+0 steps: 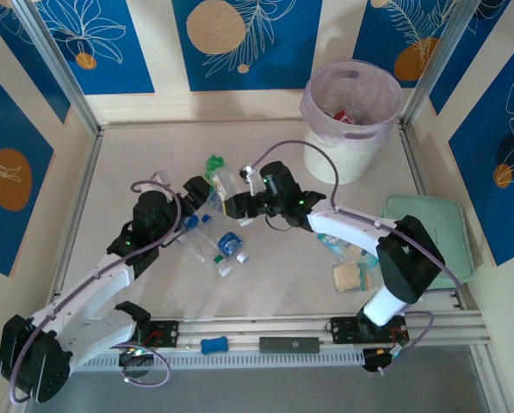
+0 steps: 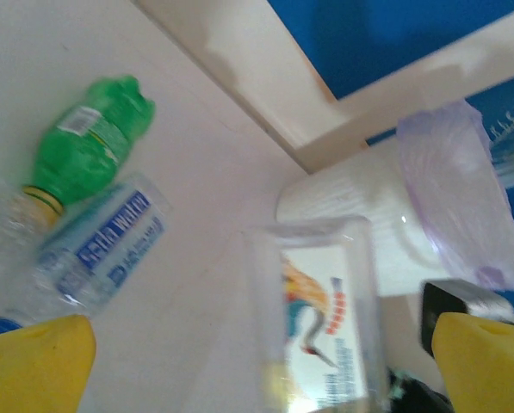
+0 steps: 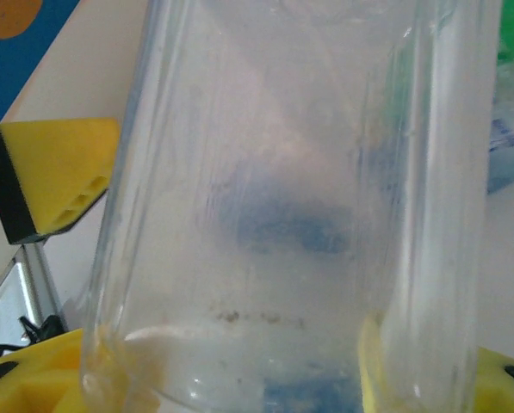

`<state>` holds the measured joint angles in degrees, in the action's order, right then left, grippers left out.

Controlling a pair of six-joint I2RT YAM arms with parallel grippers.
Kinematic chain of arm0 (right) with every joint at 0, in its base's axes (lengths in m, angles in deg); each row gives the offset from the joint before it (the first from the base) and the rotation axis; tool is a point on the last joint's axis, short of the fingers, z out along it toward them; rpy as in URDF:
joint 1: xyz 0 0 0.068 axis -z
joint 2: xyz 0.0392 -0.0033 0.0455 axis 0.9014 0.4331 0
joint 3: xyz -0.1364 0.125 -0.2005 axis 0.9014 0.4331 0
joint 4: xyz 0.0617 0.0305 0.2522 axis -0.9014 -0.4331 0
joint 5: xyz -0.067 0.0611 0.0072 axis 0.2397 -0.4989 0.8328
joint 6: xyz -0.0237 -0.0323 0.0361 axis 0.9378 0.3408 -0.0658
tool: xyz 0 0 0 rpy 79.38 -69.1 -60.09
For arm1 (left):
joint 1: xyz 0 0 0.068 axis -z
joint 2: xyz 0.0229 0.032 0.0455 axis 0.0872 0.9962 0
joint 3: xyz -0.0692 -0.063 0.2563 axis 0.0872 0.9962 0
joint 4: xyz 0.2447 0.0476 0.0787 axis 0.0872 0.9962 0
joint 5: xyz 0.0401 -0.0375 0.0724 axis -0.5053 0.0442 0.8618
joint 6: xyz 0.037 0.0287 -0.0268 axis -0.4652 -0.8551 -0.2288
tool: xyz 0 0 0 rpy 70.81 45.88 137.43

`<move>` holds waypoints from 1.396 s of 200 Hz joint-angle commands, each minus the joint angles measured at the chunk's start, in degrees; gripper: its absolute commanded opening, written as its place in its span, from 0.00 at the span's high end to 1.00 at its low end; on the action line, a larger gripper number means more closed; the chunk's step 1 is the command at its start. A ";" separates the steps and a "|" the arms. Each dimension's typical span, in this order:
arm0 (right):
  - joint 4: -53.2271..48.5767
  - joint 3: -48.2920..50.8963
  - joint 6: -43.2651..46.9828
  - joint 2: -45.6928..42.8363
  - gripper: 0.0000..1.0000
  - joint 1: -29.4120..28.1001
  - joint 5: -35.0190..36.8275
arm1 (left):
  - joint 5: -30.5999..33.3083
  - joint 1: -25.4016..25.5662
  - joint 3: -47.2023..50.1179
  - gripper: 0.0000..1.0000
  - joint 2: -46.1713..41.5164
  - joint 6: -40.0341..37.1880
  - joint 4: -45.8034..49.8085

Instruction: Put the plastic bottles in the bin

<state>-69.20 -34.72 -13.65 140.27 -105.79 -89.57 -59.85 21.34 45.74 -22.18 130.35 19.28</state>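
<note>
My right pincer (image 1: 238, 206) pinches the clear plastic bottle (image 3: 300, 215); left pincer (image 2: 257, 361) spread. Round white lilac-lined bin (image 1: 347, 159) stands at the back, right of centre, nearer right arm.

- White link shells and bulky black joint housings on the left arm (image 1: 93, 297) and right arm (image 1: 360, 228).
- Lilac cables (image 1: 321, 155) loop loosely along both arms.
- Small green lights (image 1: 301, 204) glow on the black wrist housings.
- Bright yellow fingers (image 2: 33, 361) on the left hand (image 2: 257, 366) and right hand (image 3: 257, 383).

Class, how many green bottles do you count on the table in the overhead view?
1 for sure: the green bottle lies on the table, left of the bin. A greenish thing under the right arm is a tray, not a bottle.
</note>
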 commanded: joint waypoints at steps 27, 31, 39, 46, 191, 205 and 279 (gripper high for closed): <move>-9.01 -3.84 4.97 -8.26 0.51 6.86 5.74 | -1.78 -3.67 3.36 0.00 -0.62 -1.87 4.76; -9.54 -4.29 5.20 -8.65 0.51 7.53 5.91 | -2.10 -3.68 3.64 0.00 -0.45 -1.84 4.68; -10.40 -5.30 5.68 -9.53 0.51 8.88 6.41 | -2.94 -3.67 4.14 0.00 0.09 -1.96 4.14; -11.07 -6.28 6.04 -10.09 0.51 9.99 6.92 | -3.72 -3.67 4.37 0.00 0.69 -2.01 3.62; -19.69 -31.96 13.32 -6.63 0.52 33.52 14.48 | -14.76 -2.71 -1.49 0.00 8.99 -11.73 6.74; -20.80 -34.98 12.98 -4.01 0.52 35.24 14.31 | -14.36 -2.62 -1.23 0.00 8.15 -12.00 7.35; -29.80 -51.66 13.36 12.96 0.51 38.90 15.03 | -12.08 -2.53 -0.40 0.00 3.79 -13.24 10.77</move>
<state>-94.16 -80.97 -1.06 148.86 -67.56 -75.36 -73.18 18.42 45.04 -16.41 119.10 27.80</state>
